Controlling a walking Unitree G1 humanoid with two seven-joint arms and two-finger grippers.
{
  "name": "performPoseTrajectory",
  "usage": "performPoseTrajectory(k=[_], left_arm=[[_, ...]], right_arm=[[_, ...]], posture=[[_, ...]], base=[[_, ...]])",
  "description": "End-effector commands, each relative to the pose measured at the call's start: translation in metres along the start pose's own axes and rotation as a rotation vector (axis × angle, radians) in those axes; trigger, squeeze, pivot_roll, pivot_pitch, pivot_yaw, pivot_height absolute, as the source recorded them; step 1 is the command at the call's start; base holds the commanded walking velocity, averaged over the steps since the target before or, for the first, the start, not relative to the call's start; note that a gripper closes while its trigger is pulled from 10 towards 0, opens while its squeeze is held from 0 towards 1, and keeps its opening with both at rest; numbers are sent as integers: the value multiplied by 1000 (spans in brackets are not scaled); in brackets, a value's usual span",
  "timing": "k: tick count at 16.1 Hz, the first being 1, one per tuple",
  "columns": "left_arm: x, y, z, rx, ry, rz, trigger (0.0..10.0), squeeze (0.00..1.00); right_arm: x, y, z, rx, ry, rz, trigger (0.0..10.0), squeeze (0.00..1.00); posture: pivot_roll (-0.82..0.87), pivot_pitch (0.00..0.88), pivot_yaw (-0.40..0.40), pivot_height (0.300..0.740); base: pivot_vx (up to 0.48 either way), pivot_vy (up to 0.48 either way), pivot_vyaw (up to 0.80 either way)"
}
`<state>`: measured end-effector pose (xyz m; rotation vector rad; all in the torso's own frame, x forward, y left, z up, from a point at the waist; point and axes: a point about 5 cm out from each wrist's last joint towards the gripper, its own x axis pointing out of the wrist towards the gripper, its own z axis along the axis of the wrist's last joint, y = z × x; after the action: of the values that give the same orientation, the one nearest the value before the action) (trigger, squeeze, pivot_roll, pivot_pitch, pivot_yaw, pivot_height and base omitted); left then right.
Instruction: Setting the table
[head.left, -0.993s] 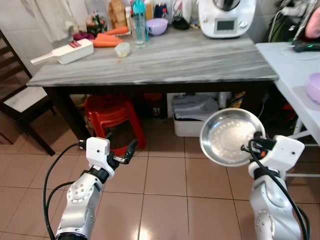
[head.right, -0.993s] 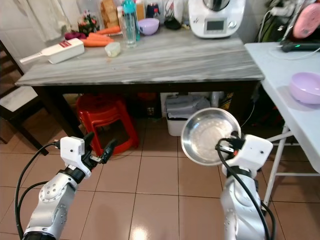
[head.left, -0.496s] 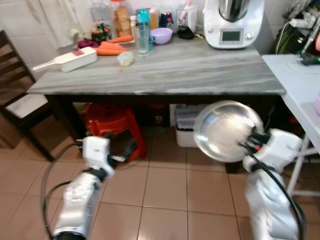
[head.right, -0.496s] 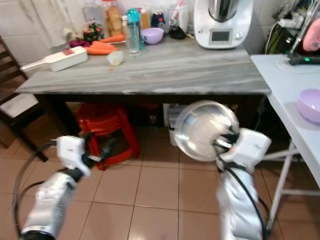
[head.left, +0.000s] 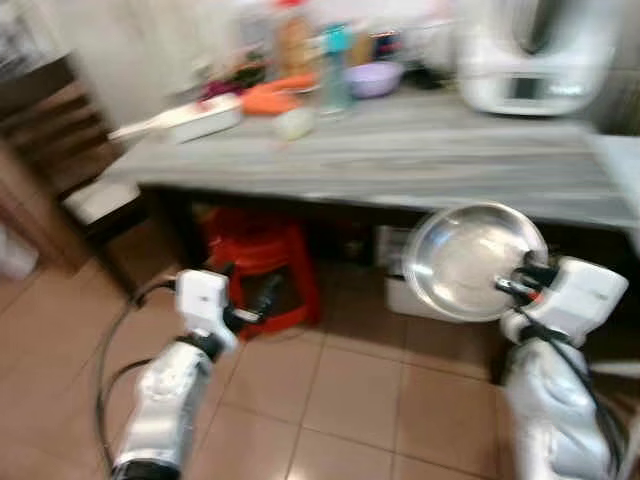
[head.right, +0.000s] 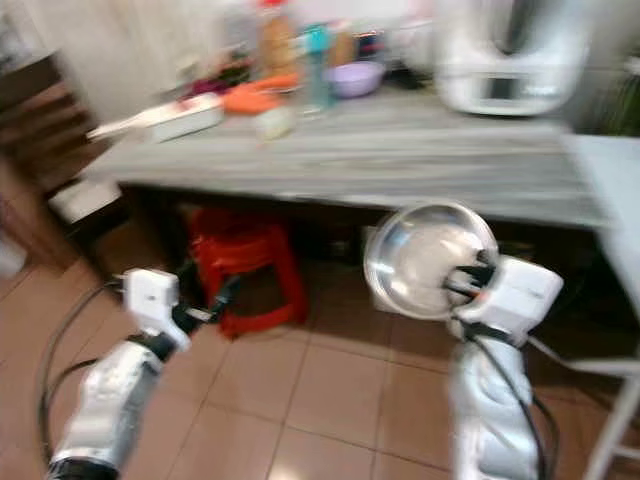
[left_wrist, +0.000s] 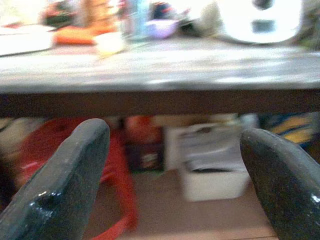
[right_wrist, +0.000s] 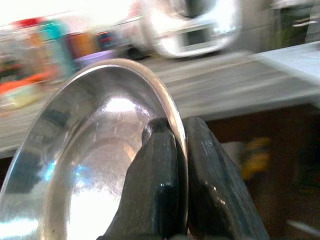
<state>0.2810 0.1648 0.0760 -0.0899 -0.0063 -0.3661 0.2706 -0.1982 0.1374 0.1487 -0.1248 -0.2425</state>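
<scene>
Fingers of right gripper (right_wrist: 170, 150) clenched on rim of steel bowl (head.left: 470, 262), held tilted, right of centre frame, in front of table (head.left: 420, 160) edge. Left gripper (head.left: 250, 305) spread, empty, lower left. Views blurred. Judgement: keep pinch firm, level bowl, move over table before placing.

Grey marble table (head.left: 420, 165), red stool (head.left: 258, 250), tiled floor (head.left: 340, 400)

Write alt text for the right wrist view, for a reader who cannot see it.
The right claw pinches the rim of a shiny metal bowl, held tilted in the air. Behind it, blurred, is a grey table with a white appliance.
</scene>
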Motion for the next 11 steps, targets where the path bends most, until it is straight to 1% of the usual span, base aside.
performPoseTrajectory(k=[1, 5, 7, 9, 11], left_arm=[[7, -6, 6, 9, -22, -29, 10000, 0], [8, -10, 6, 10, -24, -41, 10000, 0], [8, -9, 4, 10, -20, -40, 10000, 0], [8, -9, 4, 8, -19, -38, 10000, 0], [10, -12, 6, 4, -28, -43, 10000, 0]], right_arm=[[-1, -10, 4, -11, -19, -33, 10000, 0], [-2, -13, 2, 0, -8, -59, 10000, 0], [-2, -13, 2, -5, -9, -58, 10000, 0], [-2, -13, 2, -6, -9, -59, 10000, 0], [-1, -13, 1, -8, -9, -57, 10000, 0]], posture=[[-27, 0, 93, 740], [-34, 0, 93, 740], [-34, 0, 91, 740], [-34, 0, 91, 740], [-33, 0, 88, 740]], base=[[315, 0, 0], [314, 0, 0], [311, 0, -638], [311, 0, 0], [311, 0, 0]])
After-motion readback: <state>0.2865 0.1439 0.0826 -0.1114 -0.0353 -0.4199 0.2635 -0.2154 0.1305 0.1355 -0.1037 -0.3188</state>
